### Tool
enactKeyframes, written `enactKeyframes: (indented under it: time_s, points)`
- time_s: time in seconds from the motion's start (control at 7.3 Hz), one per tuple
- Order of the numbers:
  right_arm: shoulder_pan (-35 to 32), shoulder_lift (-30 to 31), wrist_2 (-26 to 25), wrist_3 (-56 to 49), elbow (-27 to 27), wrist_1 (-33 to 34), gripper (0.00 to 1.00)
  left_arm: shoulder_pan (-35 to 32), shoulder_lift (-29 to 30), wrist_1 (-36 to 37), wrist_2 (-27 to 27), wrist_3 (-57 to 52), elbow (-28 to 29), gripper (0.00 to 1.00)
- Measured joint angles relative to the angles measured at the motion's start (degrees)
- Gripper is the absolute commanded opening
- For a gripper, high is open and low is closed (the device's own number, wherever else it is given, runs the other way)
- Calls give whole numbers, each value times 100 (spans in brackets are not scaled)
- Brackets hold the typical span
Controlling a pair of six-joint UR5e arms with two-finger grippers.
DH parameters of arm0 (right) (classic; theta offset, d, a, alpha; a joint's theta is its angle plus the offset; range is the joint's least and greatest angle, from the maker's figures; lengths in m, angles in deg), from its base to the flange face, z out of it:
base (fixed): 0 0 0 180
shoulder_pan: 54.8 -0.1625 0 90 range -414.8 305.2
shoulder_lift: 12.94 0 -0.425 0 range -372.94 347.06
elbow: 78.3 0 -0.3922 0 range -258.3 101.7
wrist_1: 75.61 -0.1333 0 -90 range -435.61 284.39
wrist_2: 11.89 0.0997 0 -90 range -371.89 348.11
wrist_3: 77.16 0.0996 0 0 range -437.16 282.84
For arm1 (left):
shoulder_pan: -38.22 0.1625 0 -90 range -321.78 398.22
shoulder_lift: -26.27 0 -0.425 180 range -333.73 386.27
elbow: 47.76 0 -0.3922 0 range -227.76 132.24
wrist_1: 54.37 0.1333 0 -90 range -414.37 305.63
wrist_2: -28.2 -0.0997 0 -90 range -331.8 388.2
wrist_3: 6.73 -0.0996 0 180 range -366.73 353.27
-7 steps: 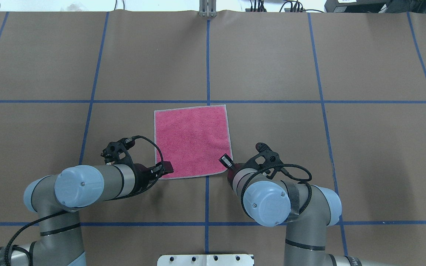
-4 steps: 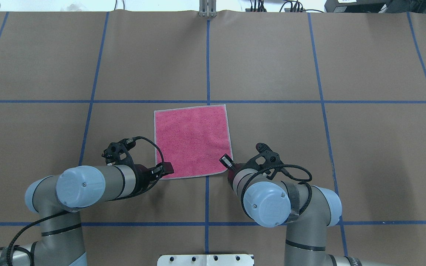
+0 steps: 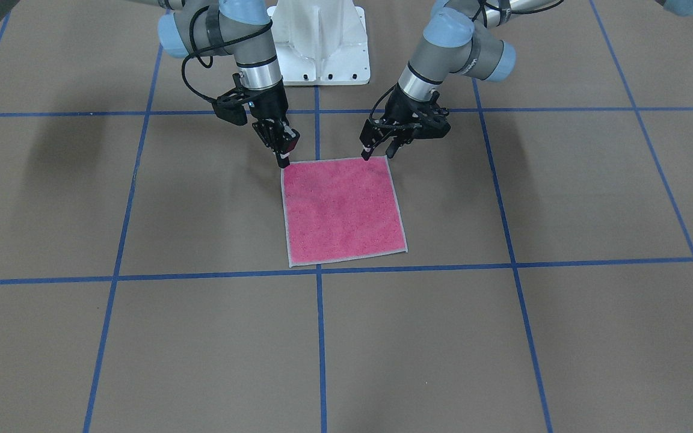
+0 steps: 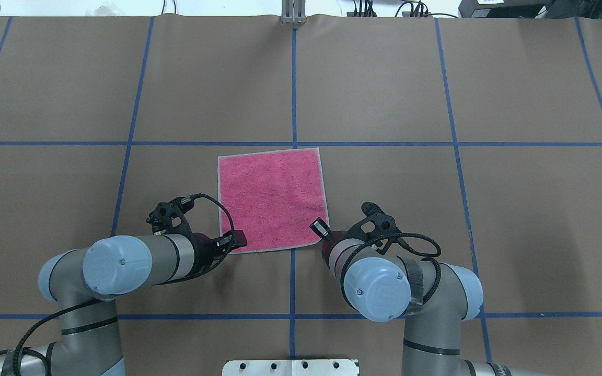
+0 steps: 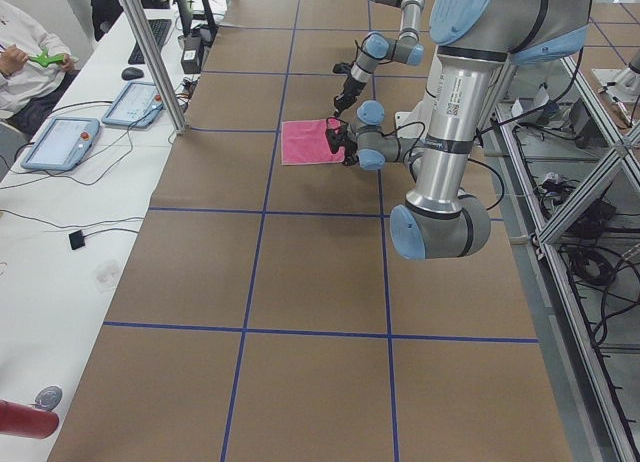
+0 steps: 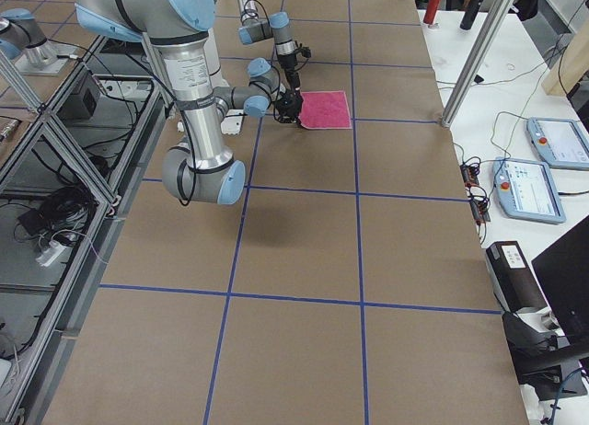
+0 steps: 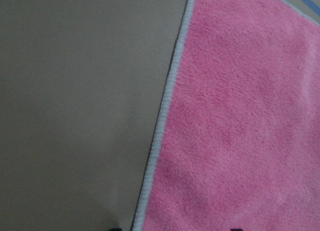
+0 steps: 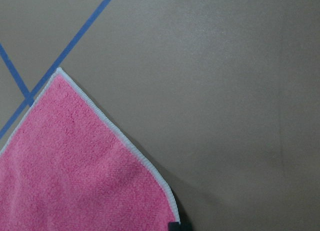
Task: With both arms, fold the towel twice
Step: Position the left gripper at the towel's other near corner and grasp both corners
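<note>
The towel lies flat, pink face up, near the table's middle; it also shows in the front-facing view. My left gripper is at the towel's near left corner. Its jaws are open and straddle the light grey border, as the front-facing view and the left wrist view of the towel show. My right gripper is at the near right corner, low on the table. It looks shut on that corner, where the border runs into its fingertips.
The white pedestal base stands behind the towel on the robot's side. Blue tape lines divide the brown table cover. A side bench with tablets and a metal post flank the far edge.
My left arm has shifted slightly, bringing its gripper a little closer onto the towel's near left corner. The right arm and the towel have not moved.
</note>
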Motion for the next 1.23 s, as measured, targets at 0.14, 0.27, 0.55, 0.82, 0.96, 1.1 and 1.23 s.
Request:
enactKeyframes:
  time_s: [0.14,0.27,0.55,0.82,0.96,1.1,1.23]
  points:
    - [0,0,-1,0,0,0,0,0,0,0,-6,5,0,66]
    - [0,-1,-1,0,0,0,0,0,1,-1,-13,6,2,66]
    - [0,-7,-1,0,0,0,0,-17,-9,0,0,-28,-38,77]
    - [0,-3,-1,0,0,0,0,-53,-66,44,88,-173,-149,77]
    - [0,-1,-1,0,0,0,0,-53,-67,135,124,-204,-175,77]
    - [0,-2,-1,0,1,0,0,-45,-54,229,133,-213,-177,75]
    - [0,-5,-1,0,3,0,0,-32,-33,294,128,-213,-161,75]
